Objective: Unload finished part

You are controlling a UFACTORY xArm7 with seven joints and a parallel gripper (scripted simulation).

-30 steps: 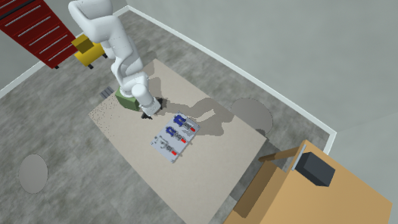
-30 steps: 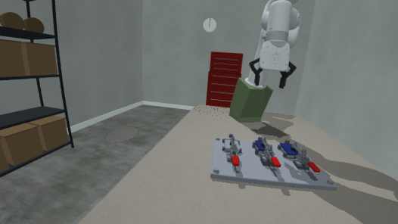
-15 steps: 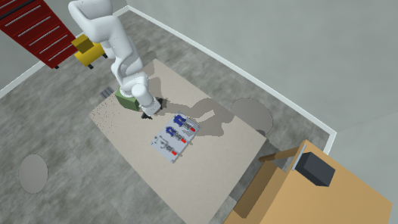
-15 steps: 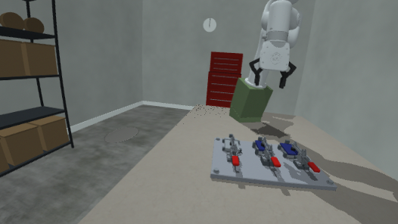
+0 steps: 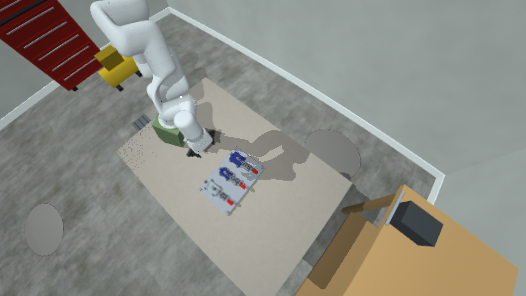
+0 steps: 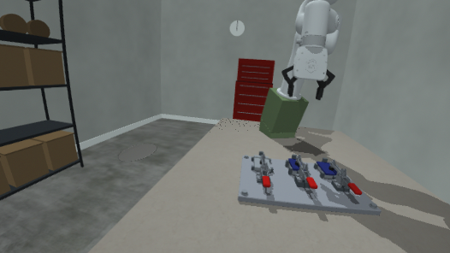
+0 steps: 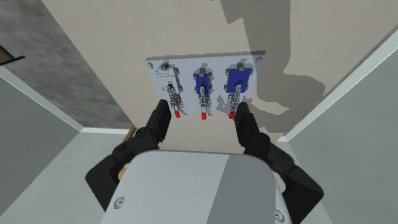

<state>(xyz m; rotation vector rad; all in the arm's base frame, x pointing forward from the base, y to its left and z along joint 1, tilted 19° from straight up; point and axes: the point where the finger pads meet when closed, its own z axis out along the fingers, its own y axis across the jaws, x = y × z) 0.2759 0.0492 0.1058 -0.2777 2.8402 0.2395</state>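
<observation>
Jaws stand fully open, with nothing between them, and hang above and apart from the fixture plate (image 5: pixel 204 190) (image 6: pixel 282 199) (image 7: pixel 187 100). All locations below are relative to that plate.

Progress: removal not done. A pale shape, judged to be the finished part (image 6: pixel 262 161) (image 7: pixel 166 73), sits in the plate's end nest, opposite the end with the wide blue blank (image 5: pixel 236 159) (image 6: pixel 327 167) (image 7: pixel 239 80). The slot is not resolved. The narrow blue blank (image 5: pixel 221 172) (image 6: pixel 293 164) (image 7: pixel 202 82) occupies the plate's middle nest. Both blanks appear seated; contact with the rest pads and clamp locking cannot be confirmed.

Outstanding: release the end clamp if locked, lift the part out, lay it flat on the surface (image 5: pixel 280 225) (image 6: pixel 184 205) (image 7: pixel 115 60) beside the plate, and let go. Clamp status of both blanks remains to be verified.

Materials: plate is flat, rectangular, pale grey and apparently metallic, with round corner fasteners. Clamps are grey linkages with rounded red handles (image 5: pixel 230 202) (image 6: pixel 266 181) (image 7: pixel 177 114). Blanks are blocky, deep matt blue. Surface is beige, finely mottled. Behind the plate in the exterior view, a green angular pedestal (image 5: pixel 167 135) (image 6: pixel 278 114) carries the smooth white arm (image 5: pixel 162 57) (image 6: pixel 316 26).

Comparison: top and exterior views, earlier against now | Robot arm (image 5: pixel 162 60) (image 6: pixel 314 26): no discernible displacement | Fixture plate (image 5: pixel 210 199) (image 6: pixel 282 197) (image 7: pixel 187 100) and mounted items: no discernible change | Wrist view: earlier reference unavailable
</observation>
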